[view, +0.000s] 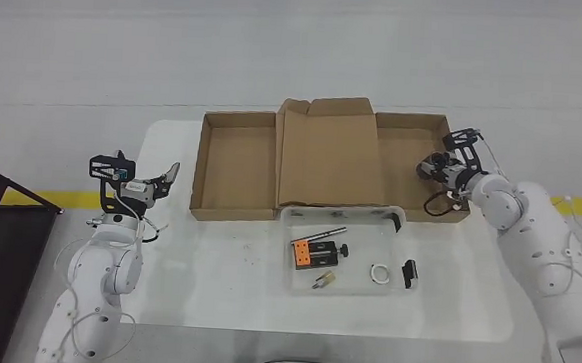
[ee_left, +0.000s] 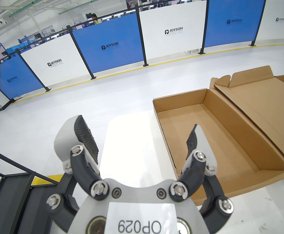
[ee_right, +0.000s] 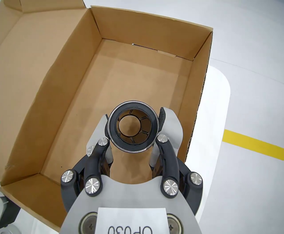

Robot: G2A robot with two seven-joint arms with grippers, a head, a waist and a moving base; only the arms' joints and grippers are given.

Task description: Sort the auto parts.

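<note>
While the right pincer (ee_right: 133, 124) clamps a black ring (ee_right: 133, 108) over the cardboard box's (ee_right: 190, 77) right compartment, the left pincer (ee_left: 138, 133) gapes empty. It hovers at the table's (view: 214, 297) left edge.

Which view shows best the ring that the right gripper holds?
The right wrist view: the ring sits close, its hollow centre plain, clamped by the right gripper over the box. In the top view it is a small dark speck at that gripper.

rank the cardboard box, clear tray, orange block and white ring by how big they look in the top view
1. cardboard box
2. clear tray
3. orange block
4. white ring
All lie at a similar distance from the camera, so the order is safe.
</note>
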